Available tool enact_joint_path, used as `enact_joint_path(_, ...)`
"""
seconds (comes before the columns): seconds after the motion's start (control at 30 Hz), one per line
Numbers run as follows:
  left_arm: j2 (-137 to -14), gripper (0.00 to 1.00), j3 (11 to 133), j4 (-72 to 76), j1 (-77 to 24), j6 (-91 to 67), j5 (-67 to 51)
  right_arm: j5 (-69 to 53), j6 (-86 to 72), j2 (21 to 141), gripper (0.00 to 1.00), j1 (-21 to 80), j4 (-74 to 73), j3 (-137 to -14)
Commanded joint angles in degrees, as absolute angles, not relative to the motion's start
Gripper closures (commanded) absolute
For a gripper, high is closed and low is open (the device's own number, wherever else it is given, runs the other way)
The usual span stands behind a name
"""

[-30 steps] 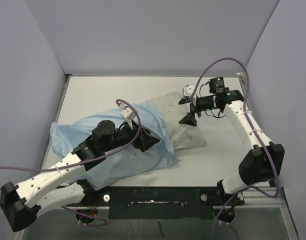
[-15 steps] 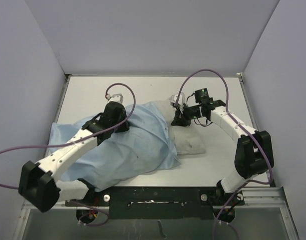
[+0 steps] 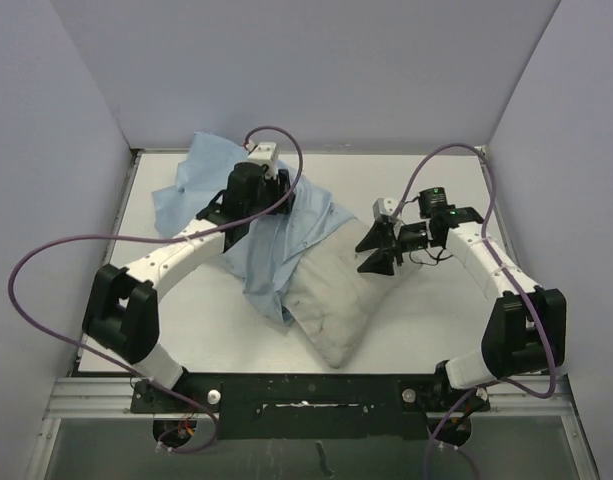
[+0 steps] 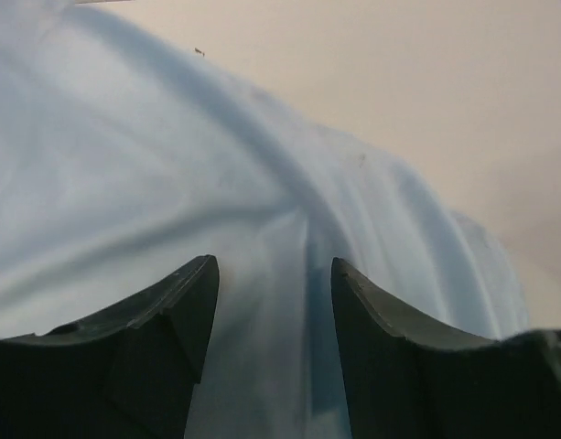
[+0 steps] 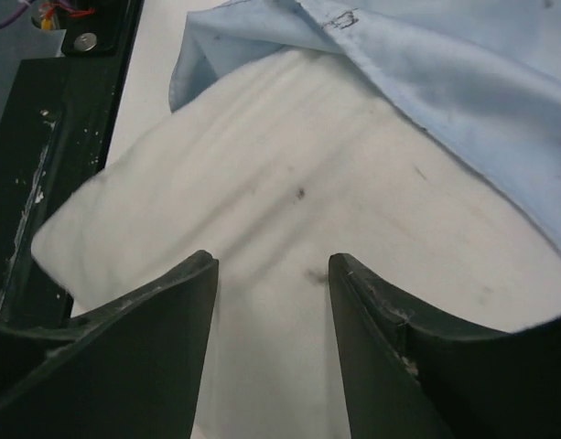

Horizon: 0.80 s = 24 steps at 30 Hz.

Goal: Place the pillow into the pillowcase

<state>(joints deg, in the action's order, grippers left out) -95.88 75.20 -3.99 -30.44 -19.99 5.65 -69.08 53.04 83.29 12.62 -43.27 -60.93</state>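
The off-white pillow [image 3: 331,305] lies slanted in mid-table, its bare end pointing at the near edge. Its far end sits under the light-blue pillowcase [image 3: 276,245], which bunches up toward the back left. My left gripper [image 3: 284,195] is over the pillowcase's far part. In the left wrist view its jaws [image 4: 274,265] stand apart, with blue pillowcase cloth [image 4: 170,165] across the gap and no pinch showing. My right gripper [image 3: 369,252] hangs open over the pillow's right part. The right wrist view [image 5: 273,261] looks down on the pillow [image 5: 289,201] and the pillowcase's edge [image 5: 463,82].
A black rail [image 3: 306,390] runs along the near edge, also in the right wrist view as a rail [image 5: 42,183]. Grey walls close in the back and both sides. Purple cables loop over both arms. Bare tabletop [image 3: 441,320] lies right of the pillow.
Pillow and pillowcase have swung round; the pillowcase is pulled toward the back left, baring more pillow. The left gripper moved back. The right gripper let go of the pillow and moved toward the near edge.
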Motion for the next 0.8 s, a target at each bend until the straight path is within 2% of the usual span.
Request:
enact_joint_path(0.0,-80.94,0.42,64.08,8.89,-30.23,-13.2,-1.97,-78.25,67.44,81.33,0.45,5.16,-61.2,-68.98)
enact_joint_path(0.1,-75.2,0.36,61.42,10.1,-30.51,-12.22,-7.68,-77.91,59.53,80.77,0.41,2.34,-56.47,-69.39)
enact_joint_path(0.17,-75.62,0.35,65.72,4.11,-32.12,-12.16,-9.78,-71.94,45.0,79.35,0.36,2.18,-43.68,-66.14)
enact_joint_path(0.23,-78.05,0.32,70.51,-2.08,-36.65,-5.61,-9.48,-63.97,33.67,78.54,0.3,2.19,-33.46,-62.53)
enact_joint_path(0.37,-83.65,0.27,76.4,-12.36,-44.26,6.0,-7.16,-59.25,31.95,81.88,0.29,1.94,-34.83,-63.86)
enact_joint_path(0.5,-88.23,0.26,79.61,-20.85,-44.57,11.43,-11.74,-57.87,31.28,83.48,0.28,2.11,-33.88,-63.13)
enact_joint_path(0.77,-94.76,0.28,83.99,-25.58,-44.38,12.71,-1.16,-56.14,31.43,86.18,0.28,3.73,-34.08,-63.15)
